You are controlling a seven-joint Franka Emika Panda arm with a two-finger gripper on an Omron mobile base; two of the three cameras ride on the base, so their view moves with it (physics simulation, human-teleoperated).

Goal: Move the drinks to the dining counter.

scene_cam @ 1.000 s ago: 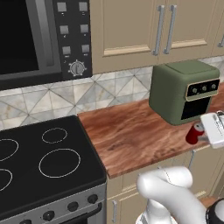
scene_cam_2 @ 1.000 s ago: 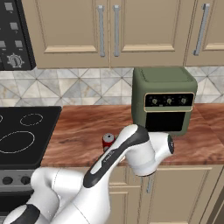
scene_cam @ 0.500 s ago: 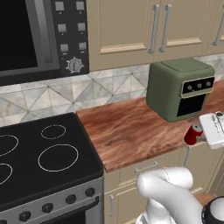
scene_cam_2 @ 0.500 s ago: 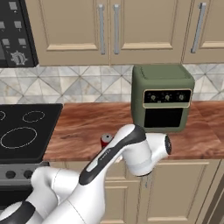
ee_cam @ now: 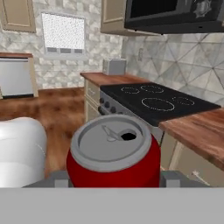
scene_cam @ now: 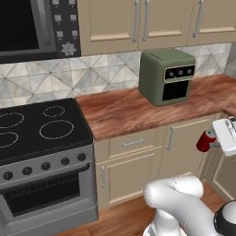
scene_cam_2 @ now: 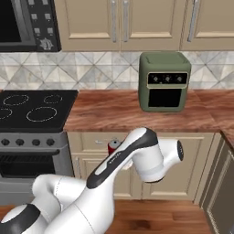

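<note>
Left base view, going left to right: a black stove [scene_cam: 39,129], then the wood counter [scene_cam: 138,110] carrying a green air fryer [scene_cam: 167,76], then the short red can [scene_cam: 205,140] at the right edge, off the counter and in the air in front of the lower cabinets, held by the tool [scene_cam: 213,144]. Hand view puts the can [ee_cam: 113,153] between the two fingertips [ee_cam: 173,179], top facing the camera, with the jaws partly spread and apparently closed on its sides, though the contact itself is hidden. Right base view shows the can [scene_cam_2: 113,146] peeking out beside the arm's forearm.
</note>
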